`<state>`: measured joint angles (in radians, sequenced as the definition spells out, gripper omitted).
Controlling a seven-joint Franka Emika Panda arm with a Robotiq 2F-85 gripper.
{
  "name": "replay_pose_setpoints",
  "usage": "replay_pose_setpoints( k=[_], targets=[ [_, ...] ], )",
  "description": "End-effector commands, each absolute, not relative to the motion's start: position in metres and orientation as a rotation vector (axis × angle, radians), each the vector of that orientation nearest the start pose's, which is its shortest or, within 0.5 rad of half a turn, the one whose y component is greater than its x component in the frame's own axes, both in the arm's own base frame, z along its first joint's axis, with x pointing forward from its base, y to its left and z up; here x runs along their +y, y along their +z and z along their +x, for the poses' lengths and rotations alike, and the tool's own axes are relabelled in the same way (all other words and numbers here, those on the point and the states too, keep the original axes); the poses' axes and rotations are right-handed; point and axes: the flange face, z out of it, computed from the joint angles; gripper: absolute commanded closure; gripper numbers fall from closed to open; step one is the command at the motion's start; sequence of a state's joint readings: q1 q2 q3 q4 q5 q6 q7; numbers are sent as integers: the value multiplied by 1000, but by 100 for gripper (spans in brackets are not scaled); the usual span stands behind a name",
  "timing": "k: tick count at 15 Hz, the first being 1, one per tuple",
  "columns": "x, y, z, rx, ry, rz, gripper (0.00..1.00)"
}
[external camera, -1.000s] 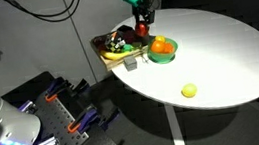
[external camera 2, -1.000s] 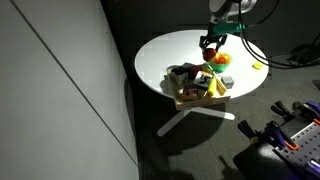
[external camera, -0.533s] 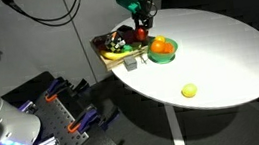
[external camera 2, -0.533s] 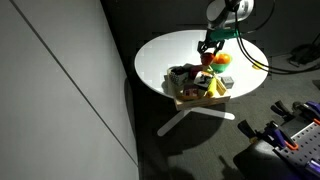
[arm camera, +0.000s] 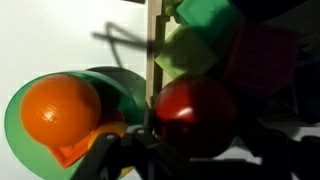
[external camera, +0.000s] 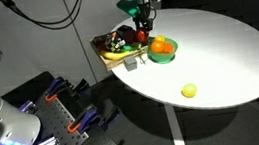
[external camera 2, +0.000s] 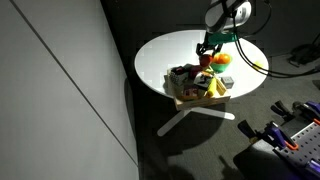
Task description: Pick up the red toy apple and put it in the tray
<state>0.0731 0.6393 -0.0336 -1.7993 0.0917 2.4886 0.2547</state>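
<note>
My gripper (external camera: pixel 140 25) is shut on the red toy apple (arm camera: pixel 195 115), which also shows in both exterior views (external camera: pixel 141 27) (external camera 2: pixel 207 58). I hold it in the air at the edge of the tray (external camera: pixel 104 53), between the tray and the green bowl (external camera: pixel 165 54). In the wrist view the glossy red apple sits between the dark fingers (arm camera: pixel 120 155), over the tray's rim (arm camera: pixel 153 50). The tray (external camera 2: pixel 190 100) holds several colourful toy foods.
The green bowl (arm camera: pixel 15 120) holds an orange fruit (arm camera: pixel 60 108) right beside the tray. A small yellow ball (external camera: pixel 188 91) lies near the front edge of the round white table (external camera: pixel 227 49). Black cables (external camera 2: pixel 260 62) trail over the table.
My gripper has carried the apple down and a little toward the tray, away from the green bowl.
</note>
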Motion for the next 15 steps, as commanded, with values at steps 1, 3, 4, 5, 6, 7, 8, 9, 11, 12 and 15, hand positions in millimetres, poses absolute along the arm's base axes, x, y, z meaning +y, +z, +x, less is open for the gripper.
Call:
replay_pose_setpoints(
  k=[1, 3, 4, 5, 6, 7, 8, 9, 11, 12, 15],
  targets=[
    [31, 194, 664, 478, -108, -3084, 43],
    [33, 191, 664, 494, -103, -3087, 43],
    [34, 189, 664, 499, -102, -3090, 43],
    [35, 188, 663, 504, -99, -3091, 43],
    [35, 187, 663, 504, -96, -3094, 43],
    [35, 187, 663, 508, -92, -3096, 43],
    [35, 187, 663, 512, -88, -3096, 5],
    [35, 187, 663, 515, -86, -3095, 3],
    [34, 189, 662, 516, -86, -3094, 0],
    [34, 190, 662, 516, -86, -3094, 0],
    [33, 196, 660, 511, -85, -3087, 0]
  ],
)
